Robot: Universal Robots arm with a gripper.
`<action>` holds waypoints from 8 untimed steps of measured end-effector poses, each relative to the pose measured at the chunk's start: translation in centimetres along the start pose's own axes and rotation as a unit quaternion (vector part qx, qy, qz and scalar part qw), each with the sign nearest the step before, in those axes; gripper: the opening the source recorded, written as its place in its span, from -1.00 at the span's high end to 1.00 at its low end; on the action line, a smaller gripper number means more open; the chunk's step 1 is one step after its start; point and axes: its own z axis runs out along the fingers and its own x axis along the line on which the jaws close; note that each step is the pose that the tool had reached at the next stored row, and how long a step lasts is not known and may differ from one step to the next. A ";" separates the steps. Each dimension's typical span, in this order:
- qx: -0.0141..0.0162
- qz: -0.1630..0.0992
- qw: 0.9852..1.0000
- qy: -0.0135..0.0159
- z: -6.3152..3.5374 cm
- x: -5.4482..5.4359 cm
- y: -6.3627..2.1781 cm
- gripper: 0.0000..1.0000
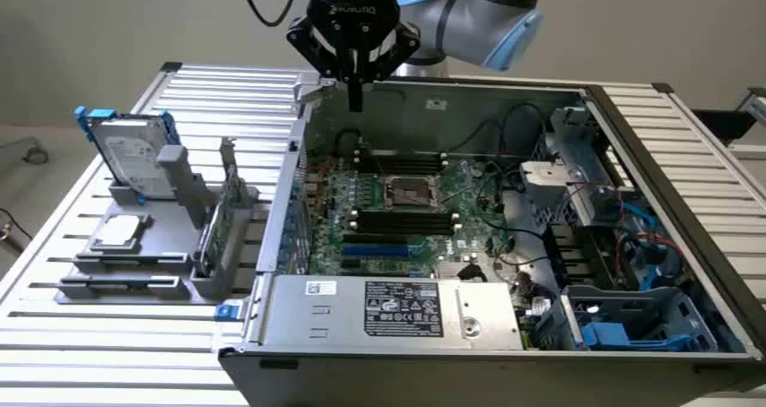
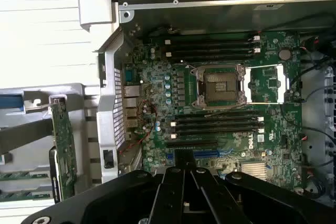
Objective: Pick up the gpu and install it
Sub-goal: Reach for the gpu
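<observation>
The gripper (image 1: 355, 102) hangs with its fingers pressed together and nothing between them, pointing straight down. In the exterior view it sits above the far rim of the open case (image 1: 503, 86), towards that view's left corner, with the arm (image 1: 485, 12) bending away behind it. From the wrist, the same shut fingers (image 2: 176, 182) run together to a narrow tip, the gripper (image 2: 184, 156) looking down over the motherboard (image 2: 157, 93).

That wrist view gives the board plainly: the open socket (image 2: 220, 87) in its metal frame, with dark memory slots (image 2: 210, 45) on either side of it. The exterior view adds the rest of the case, including the labelled power supply (image 1: 396, 310) along the near side and a blue slot (image 1: 377, 246) on the board.

The gpu (image 1: 213, 228) is outside the case, well apart from the gripper. It stands on edge in a grey holder (image 1: 179, 277) on the slatted table (image 1: 72, 344), just beside the case wall on the exterior view's left. From the wrist, the gpu (image 2: 64, 145) shows its green circuit face (a thin upright strip from this angle).

The exterior view also takes in the hard drive (image 1: 126, 151) in its blue frame, propped up in the holder, and a small silver chip (image 1: 120, 230) lying flat below it.
</observation>
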 end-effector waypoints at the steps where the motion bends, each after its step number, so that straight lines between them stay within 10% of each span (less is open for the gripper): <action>1: 0.000 0.000 1.000 0.000 0.00 0.0 0.00 0.79; 8: 0.000 0.000 1.000 0.000 0.00 0.0 0.00 0.79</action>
